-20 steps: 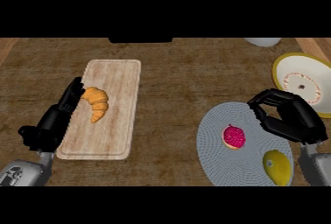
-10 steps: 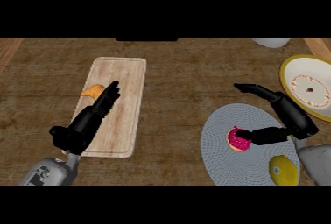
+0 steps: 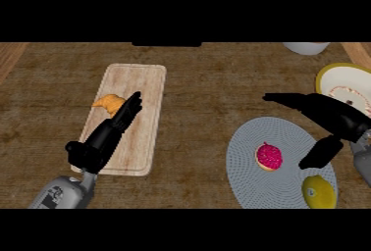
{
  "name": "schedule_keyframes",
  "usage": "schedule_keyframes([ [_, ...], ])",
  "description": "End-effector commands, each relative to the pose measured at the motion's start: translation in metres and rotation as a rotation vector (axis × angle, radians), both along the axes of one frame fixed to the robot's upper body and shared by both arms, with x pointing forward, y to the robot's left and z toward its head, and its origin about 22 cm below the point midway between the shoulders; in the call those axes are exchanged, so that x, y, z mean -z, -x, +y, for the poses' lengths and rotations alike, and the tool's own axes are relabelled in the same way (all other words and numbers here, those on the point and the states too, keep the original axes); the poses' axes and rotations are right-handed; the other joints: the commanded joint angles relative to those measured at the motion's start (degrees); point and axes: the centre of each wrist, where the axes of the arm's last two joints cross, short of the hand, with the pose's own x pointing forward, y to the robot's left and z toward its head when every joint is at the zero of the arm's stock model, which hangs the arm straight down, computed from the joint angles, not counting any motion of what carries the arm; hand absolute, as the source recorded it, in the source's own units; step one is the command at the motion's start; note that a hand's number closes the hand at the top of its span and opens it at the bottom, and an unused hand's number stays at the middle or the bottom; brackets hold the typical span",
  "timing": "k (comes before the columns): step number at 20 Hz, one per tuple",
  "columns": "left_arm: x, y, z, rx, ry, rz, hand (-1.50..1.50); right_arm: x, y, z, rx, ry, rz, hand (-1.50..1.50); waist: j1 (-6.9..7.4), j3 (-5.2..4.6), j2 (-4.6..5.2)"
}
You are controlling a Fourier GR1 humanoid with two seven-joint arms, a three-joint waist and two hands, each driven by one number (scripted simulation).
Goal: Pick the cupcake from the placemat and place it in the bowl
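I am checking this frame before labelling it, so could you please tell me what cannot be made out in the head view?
- Croissant: partly hidden by the left hand lying across the cutting board.
- Yellow bowl: cut off by the right edge; part of its inside is hidden by the right hand.
- White object: cut off at the top, so unidentifiable.
- Pink-topped cupcake on the placemat: too small for detail.

You've got the cupcake (image 3: 269,156) lying on the grey round placemat (image 3: 250,184), slightly left of the mat's centre; pink top with a pale rim, seen from above. Bowl (image 3: 340,83) is yellow outside, white inside, at the right edge of view, up and right of the placemat, partly cut off
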Motion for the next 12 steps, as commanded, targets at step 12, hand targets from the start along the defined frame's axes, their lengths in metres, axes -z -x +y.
schedule_keyframes([
  [12,0.014,0.016,0.006,-0.018,-0.015,0.007,0.0,-0.047,-0.003,0.077,-0.081,0.399,0.334,-1.5,-0.73,0.16,-0.08],
])
